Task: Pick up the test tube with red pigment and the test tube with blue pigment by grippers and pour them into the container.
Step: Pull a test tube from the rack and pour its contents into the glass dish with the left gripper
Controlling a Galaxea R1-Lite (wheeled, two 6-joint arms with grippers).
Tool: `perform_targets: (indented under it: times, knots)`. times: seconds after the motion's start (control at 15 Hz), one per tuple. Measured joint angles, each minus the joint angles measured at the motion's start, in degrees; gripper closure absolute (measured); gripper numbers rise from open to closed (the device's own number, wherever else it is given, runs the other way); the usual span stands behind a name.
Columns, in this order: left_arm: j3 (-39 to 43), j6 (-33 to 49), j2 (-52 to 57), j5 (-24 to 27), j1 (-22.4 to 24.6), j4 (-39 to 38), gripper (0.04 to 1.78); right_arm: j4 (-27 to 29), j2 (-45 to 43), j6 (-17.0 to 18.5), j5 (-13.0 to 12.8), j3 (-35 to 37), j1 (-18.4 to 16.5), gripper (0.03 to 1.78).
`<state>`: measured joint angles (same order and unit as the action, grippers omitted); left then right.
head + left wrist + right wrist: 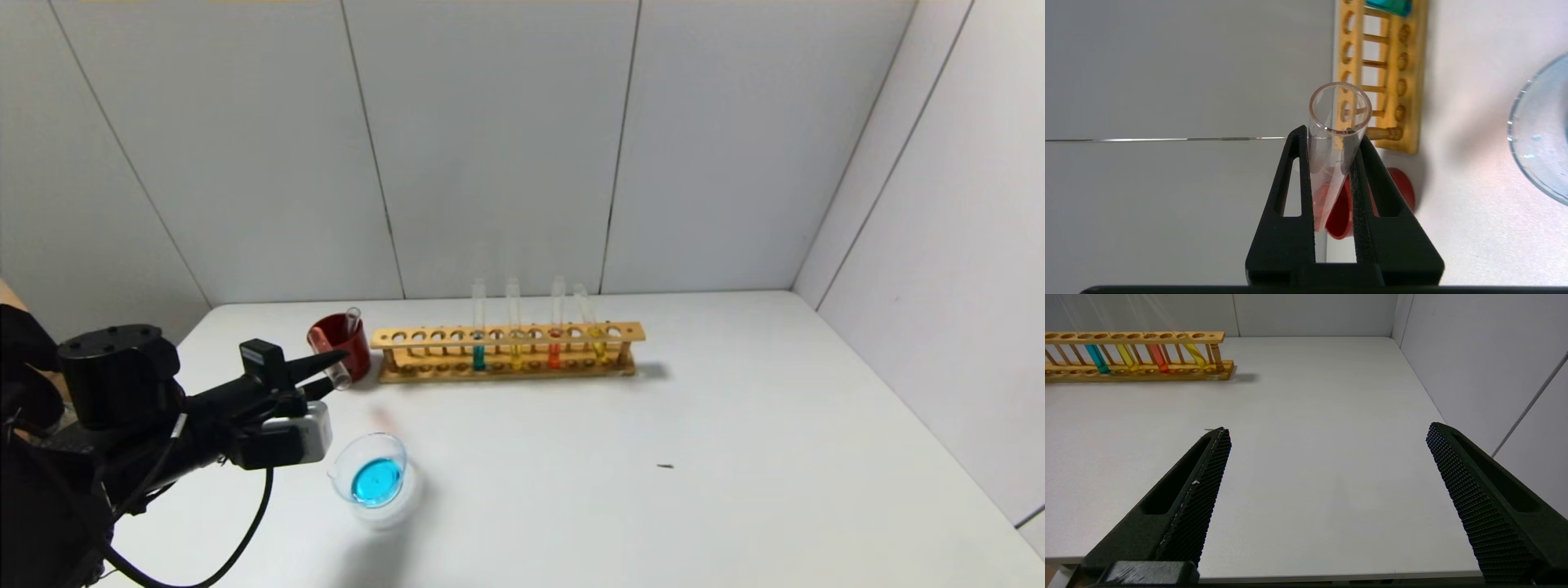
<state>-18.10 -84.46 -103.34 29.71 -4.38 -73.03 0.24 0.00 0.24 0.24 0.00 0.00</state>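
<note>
Pinched between the fingers of my left claw [331, 367] is the test tube with red pigment [1333, 155], a slim clear glass tube with a little orange-red liquid pooled near its round bottom. I hold it tilted above the desk [735, 425] on its left side, just in front of the dark red cup [341, 343], which has another clear tube leaning in it. In my left wrist view the open mouth of the tube points toward me, in front of the end of the wooden rack [508, 353].

The container [371, 478], a low clear glass dish with a small lip, sits on the desk toward the front left, near my left claw and in front of the rack's left end. Bright blue liquid lies in its bottom.

The rack stands toward the back edge of the desk, about mid-width, with four tubes upright or slightly leaning in it: teal, yellow, orange-red, yellow.

My right claw [1327, 457] is spread wide, with nothing between its fingers, raised near the front right part of the desk, well apart from the rack.
</note>
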Motion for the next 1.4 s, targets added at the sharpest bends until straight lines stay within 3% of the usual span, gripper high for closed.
perform_targets:
  times: [0.8,1.4]
  knots:
    - [-0.28,-11.39,-6.72,-0.33,1.05,0.27,1.52,0.0,0.0,-0.02,0.0,0.0,0.0,0.06]
    - [-0.44,-20.75,-8.46,2.29,0.96,0.77,1.52,0.02,0.0,-0.02,0.0,0.0,0.0,0.06]
